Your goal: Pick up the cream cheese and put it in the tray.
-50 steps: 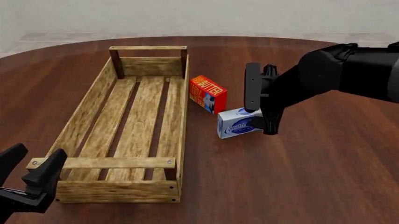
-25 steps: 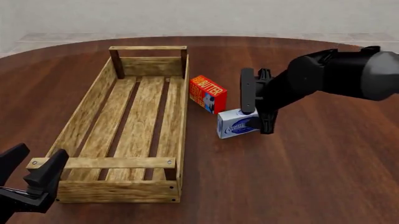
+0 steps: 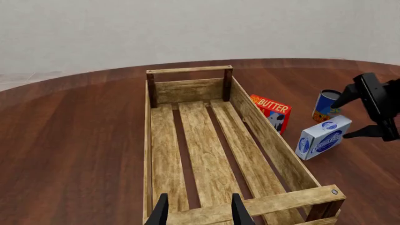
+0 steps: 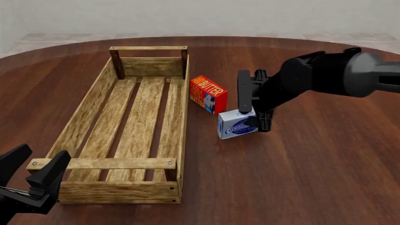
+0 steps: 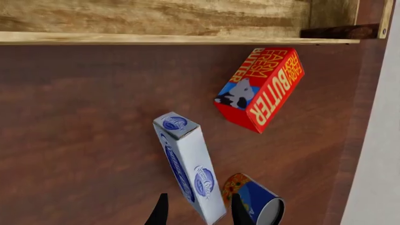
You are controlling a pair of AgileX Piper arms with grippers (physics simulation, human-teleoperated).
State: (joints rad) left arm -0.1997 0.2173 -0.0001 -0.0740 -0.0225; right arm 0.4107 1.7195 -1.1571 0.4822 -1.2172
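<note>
Count on the table (image 4: pixel 325 168): one tray (image 4: pixel 93 110), one cream cheese (image 4: pixel 236 124), one butter box (image 4: pixel 208 94), one blue can (image 3: pixel 326 105). The can shows only in the two wrist views; in the front view your right arm hides it.

Tray: long slatted wooden crate, three floor slats, a raised bar at each end, nothing inside it. It sits on the left half of the table.

Cream cheese: standing on the table, to the right of the tray and well apart from it, just in front of the butter box. Not in the tray.

Your right gripper (image 4: pixel 253 104) is at the cream cheese, jaws apart, one finger on each side of the box. In the right wrist view the fingertips (image 5: pixel 160 213) straddle the near end of the box; I cannot tell whether either pad touches it.

Your left gripper (image 4: pixel 31 171) sits at the near left corner of the tray, jaws apart, holding nothing.
</note>
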